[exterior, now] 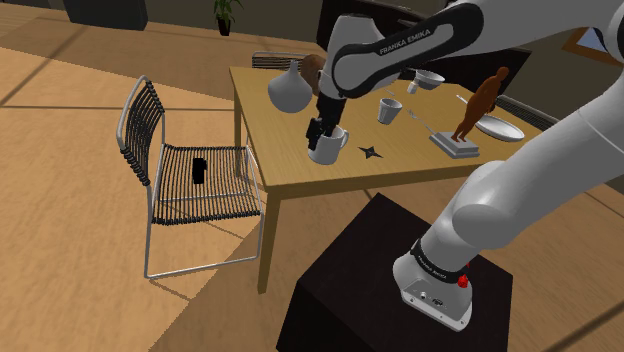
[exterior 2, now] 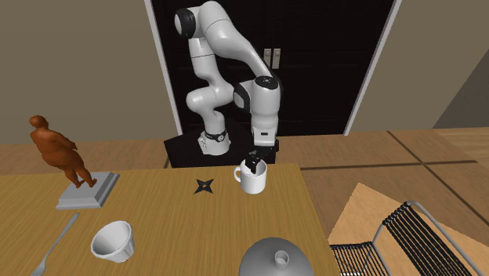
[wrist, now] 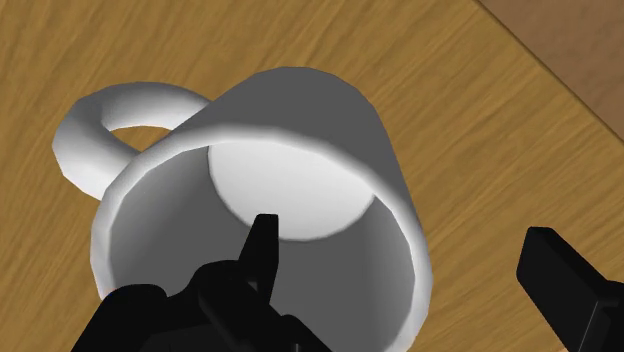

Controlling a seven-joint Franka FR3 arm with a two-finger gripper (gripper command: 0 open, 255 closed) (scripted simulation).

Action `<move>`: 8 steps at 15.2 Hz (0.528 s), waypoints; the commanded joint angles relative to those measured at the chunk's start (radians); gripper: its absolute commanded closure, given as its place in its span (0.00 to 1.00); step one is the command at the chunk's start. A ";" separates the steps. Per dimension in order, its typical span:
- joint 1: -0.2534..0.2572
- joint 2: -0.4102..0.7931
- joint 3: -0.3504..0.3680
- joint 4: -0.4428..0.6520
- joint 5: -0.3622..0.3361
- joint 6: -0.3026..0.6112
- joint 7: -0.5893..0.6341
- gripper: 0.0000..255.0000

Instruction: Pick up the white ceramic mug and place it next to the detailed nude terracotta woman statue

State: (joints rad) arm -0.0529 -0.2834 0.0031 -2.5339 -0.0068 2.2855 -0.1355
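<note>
ROBOT ARM AT THE TABLE: The open claw point(exterior: 320, 131) is hanging over the white mug point(exterior: 328, 150). The mug is standing upright on the wooden table point(exterior: 410, 160), near the corner on the side of the black stand point(exterior: 350, 290). In the wrist view, one black finger point(wrist: 262, 245) is dipping into the mug's mouth. The other finger point(wrist: 565, 280) is sitting outside, with the mug's wall between them and a clear gap on the outer side. The handle is pointing away from that outer finger.

The reddish-brown statue point(exterior: 483, 100) is standing on a grey base point(exterior: 455, 146), well apart from the mug toward the shoulder view's right. A small black star point(exterior: 369, 152) is lying on the wood between them. The second exterior view, facing the arm across the table, is showing bare wood between star and base. It is also showing an upright white cup point(exterior 2: 112, 239), a fork point(exterior 2: 51, 247) and a grey round vase point(exterior 2: 278, 257) nearer that camera. The shoulder view is showing a plate point(exterior: 498, 127) just beside the base and a wire chair point(exterior: 190, 175) beside the table's left edge.
</note>
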 commanded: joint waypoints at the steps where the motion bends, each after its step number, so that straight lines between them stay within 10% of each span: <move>1: 0.000 0.014 0.001 -0.006 0.000 0.021 0.001 0.00; 8: 0.000 0.015 0.001 -0.005 0.000 0.021 0.001 0.00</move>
State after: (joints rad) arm -0.0526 -0.2688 0.0038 -2.5393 -0.0068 2.3061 -0.1344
